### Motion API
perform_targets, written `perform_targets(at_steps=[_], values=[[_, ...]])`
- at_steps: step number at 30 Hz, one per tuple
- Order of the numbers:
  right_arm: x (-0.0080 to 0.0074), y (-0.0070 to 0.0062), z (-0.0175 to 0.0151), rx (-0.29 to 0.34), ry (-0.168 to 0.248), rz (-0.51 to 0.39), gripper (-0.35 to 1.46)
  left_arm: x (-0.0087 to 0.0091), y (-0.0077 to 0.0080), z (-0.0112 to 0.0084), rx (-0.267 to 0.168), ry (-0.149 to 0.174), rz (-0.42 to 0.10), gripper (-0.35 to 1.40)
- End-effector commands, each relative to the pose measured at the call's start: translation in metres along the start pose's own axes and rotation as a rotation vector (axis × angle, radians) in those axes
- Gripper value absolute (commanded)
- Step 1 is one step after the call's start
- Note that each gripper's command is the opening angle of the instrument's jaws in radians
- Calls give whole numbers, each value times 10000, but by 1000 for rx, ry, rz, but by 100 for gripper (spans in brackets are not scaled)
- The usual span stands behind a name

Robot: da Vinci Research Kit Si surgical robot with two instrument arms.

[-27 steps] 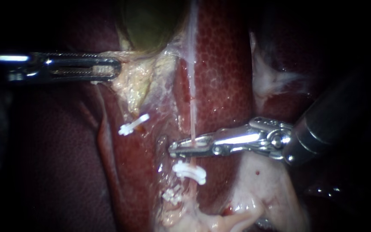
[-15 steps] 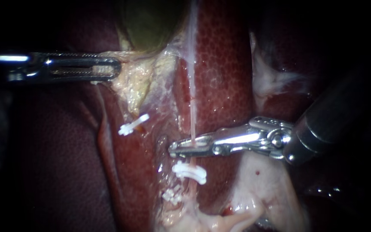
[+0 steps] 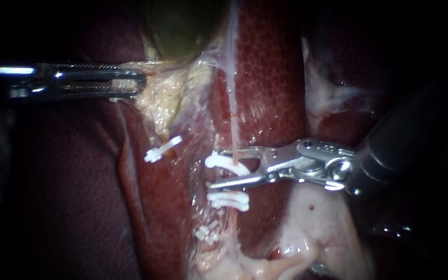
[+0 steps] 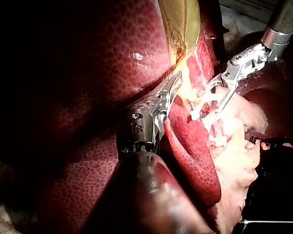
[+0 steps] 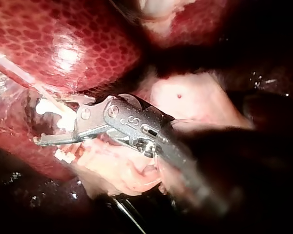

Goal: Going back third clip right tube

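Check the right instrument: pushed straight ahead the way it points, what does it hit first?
Likely the white clip on the right tube, which sits between the right instrument's open jaws. How deep it sits in the jaws is unclear.

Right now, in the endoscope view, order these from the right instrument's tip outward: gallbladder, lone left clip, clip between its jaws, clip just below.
1. Upper clip, between the right instrument's open jaws.
2. Second clip, just beneath them.
3. Lone clip, off to the left.
4. Gallbladder, at the top.

Light is thrown hard on the liver [image 3: 270, 78] at the centre, and the edges are lost in darkness. A pale surface [image 4: 239, 14], unidentifiable, is glimpsed beyond the tissue.
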Motion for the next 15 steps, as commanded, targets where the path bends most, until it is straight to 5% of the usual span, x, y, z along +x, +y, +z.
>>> perform_targets(at_steps=[1,10,15], values=[[2,2,-4,0,-1,-6,60,0,0,0,0,0,0,-13],[3,3,-42,7,-6,-31,60,0,0,-2,1,0,0,-13],[11,-9,-68,29,-12,-74,60,0,0,-2,1,0,0,-13]])
